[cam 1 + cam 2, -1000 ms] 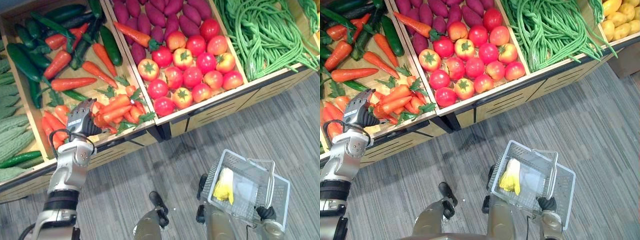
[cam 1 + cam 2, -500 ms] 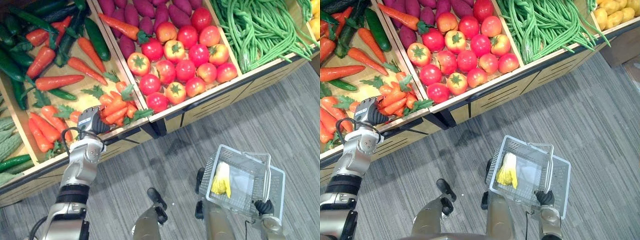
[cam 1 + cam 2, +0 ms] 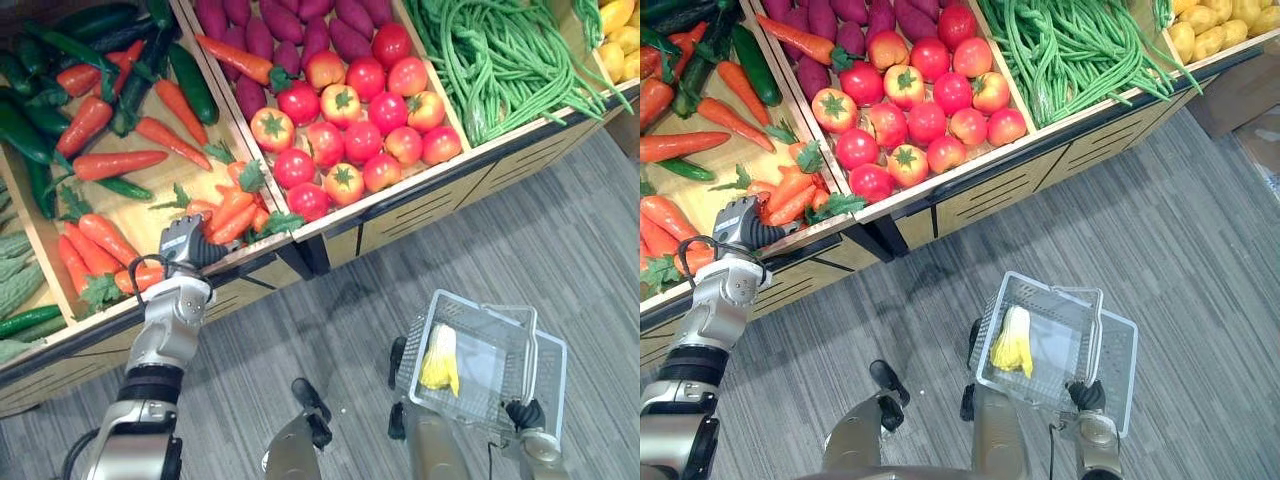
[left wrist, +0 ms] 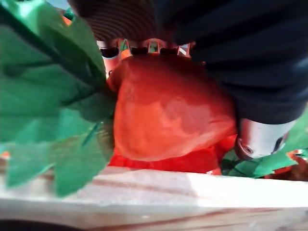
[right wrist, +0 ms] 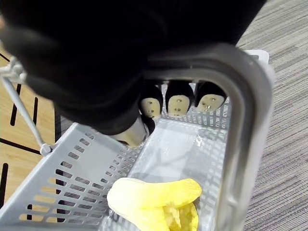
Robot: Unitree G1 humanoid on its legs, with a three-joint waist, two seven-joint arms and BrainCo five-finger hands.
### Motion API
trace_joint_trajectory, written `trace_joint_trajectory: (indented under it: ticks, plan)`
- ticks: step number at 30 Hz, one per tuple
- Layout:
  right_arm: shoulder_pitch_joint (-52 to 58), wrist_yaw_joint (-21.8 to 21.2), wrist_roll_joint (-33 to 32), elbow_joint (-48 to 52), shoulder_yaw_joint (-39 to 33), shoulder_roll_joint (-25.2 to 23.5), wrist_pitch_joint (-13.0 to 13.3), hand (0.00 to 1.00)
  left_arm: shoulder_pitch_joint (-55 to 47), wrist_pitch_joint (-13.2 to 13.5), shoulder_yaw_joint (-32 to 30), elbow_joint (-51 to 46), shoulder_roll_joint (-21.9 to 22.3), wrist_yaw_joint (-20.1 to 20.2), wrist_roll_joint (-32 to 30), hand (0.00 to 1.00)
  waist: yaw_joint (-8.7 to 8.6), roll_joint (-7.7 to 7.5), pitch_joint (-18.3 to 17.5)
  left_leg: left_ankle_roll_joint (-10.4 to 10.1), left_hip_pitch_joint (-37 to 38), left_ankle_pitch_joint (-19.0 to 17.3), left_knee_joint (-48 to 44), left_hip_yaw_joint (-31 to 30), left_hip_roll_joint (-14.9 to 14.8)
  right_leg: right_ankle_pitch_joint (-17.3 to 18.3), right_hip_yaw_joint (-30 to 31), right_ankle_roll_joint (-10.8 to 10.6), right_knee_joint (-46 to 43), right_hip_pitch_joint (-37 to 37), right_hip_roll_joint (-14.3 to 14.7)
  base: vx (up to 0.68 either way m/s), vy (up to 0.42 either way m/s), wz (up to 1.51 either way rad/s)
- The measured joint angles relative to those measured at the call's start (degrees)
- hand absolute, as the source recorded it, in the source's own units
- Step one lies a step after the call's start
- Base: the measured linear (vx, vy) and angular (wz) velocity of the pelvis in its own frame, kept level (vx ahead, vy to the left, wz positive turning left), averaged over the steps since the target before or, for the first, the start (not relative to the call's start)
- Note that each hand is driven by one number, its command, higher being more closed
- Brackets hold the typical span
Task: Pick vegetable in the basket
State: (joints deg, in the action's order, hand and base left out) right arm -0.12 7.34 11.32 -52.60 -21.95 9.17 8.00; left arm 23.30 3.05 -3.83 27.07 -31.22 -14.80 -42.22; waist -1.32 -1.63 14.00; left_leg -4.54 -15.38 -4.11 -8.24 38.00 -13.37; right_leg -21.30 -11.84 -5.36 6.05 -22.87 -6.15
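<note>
left hand point(image 3: 183, 241) seemingly grips a carrot point(image 4: 168, 115); right hand point(image 5: 177, 102) holds the basket point(image 5: 72, 192).

"Left hand point(image 3: 186, 243), what are the fingers doing?"

"Can't tell. From above you get the dark cover, and the fingers are buried in the carrot pile point(image 3: 232, 210)."

"Wrist cam?"

"One carrot point(image 4: 168, 113) is jammed right vs. the lens. It's blurred and hides most of the fingers point(image 4: 111, 54). The leaves point(image 4: 43, 91) are blurred too, cut by the edge. Curled round it or not, no idea."

"Right hand point(image 3: 1087, 394)?"

"Half tucked behind the basket point(image 3: 990, 332) rim, arm cut by the bottom edge."

"Yellow veg point(image 5: 154, 199) in there?"

"Cut by the frame edge close up, too small from above to say what kind. The yellow produce point(image 3: 620, 28) in the top corner & the gourds point(image 3: 18, 288) far left run out of frame as well."
</note>
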Motion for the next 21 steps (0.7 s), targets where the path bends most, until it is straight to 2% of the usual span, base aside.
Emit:
trace_joint_trajectory:
  ticks: [1,3,4,6,7,12,17,21]
  plan:
    - [0.17,-0.01,0.02,-0.06,-0.02,-0.01,-0.05,1.0,-0.12,-0.03,-0.09,-0.5,0.0,0.0,-0.43,1.0,0.01,0.0,0.0,0.0,0.25,0.0,0.01,-0.22,0.01,0.04,-0.15,0.02,0.01,0.35,-0.03,0.03,0.082,0.18]
    - [1.23,-0.02,0.01,-0.1,-0.29,-0.05,-0.18,1.0,-0.18,-0.01,-1.43,-2.96,-0.04,-0.07,-1.42,1.0,-0.07,-0.2,-0.03,-0.07,0.97,-0.04,0.02,-1.62,0.63,1.73,-0.46,1.88,0.02,2.2,-0.69,0.02,0.089,0.33]
    - [1.47,-0.02,0.01,-0.11,-0.54,-0.05,-0.18,1.0,-0.26,-0.09,-2.13,-3.63,-0.05,-0.09,-1.41,1.0,-0.04,-0.29,-0.07,-0.18,1.05,-0.07,0.01,-1.93,0.94,2.49,-0.52,1.91,0.01,2.52,-1.0,0.03,0.066,0.38]
    - [2.02,-0.03,0.09,-0.62,-1.11,-0.05,-0.23,1.0,-1.07,-1.0,-5.04,-4.81,-0.66,-0.74,-1.37,1.0,0.01,-1.1,-0.21,-0.28,1.79,0.02,-0.02,-2.5,2.47,7.13,-0.54,1.94,0.01,4.09,-2.31,0.04,0.022,0.27]
    - [1.9,-0.03,0.11,-1.0,-1.28,0.04,-0.24,1.0,-1.37,-1.19,-5.97,-4.99,-0.68,-0.93,-1.37,1.0,0.11,-1.14,-0.29,-0.34,1.88,0.05,-0.05,-2.56,2.6,7.82,-0.51,1.83,0.0,4.17,-2.69,0.03,-0.013,0.08]
    - [1.31,-0.23,1.95,-2.95,-2.52,0.09,-0.4,1.0,-3.55,-2.16,-8.68,-8.85,-1.55,-2.82,-1.38,1.0,0.39,-1.07,-0.44,-0.69,4.69,0.81,0.47,-2.64,2.12,8.48,-0.59,1.53,-0.01,6.64,-1.86,0.03,-0.01,-0.03]
    - [1.44,-0.28,2.44,-4.76,-2.52,0.1,-0.68,1.0,-4.58,-2.33,-10.58,-15.14,-1.53,-3.62,-1.38,1.0,-0.04,-2.41,-2.09,-0.64,6.79,0.81,1.5,-2.22,3.0,8.69,-0.25,1.24,-0.01,8.04,-2.29,0.03,0.03,-0.04]
    - [2.01,-0.55,4.91,-4.75,-2.84,1.11,-1.67,1.0,-9.91,-0.97,-10.68,-20.65,-0.88,-4.62,-1.32,1.0,-0.01,-2.26,-4.28,-0.94,10.04,0.05,2.05,-0.74,3.61,8.78,1.14,1.13,-0.03,10.07,-2.06,0.06,0.023,-0.14]
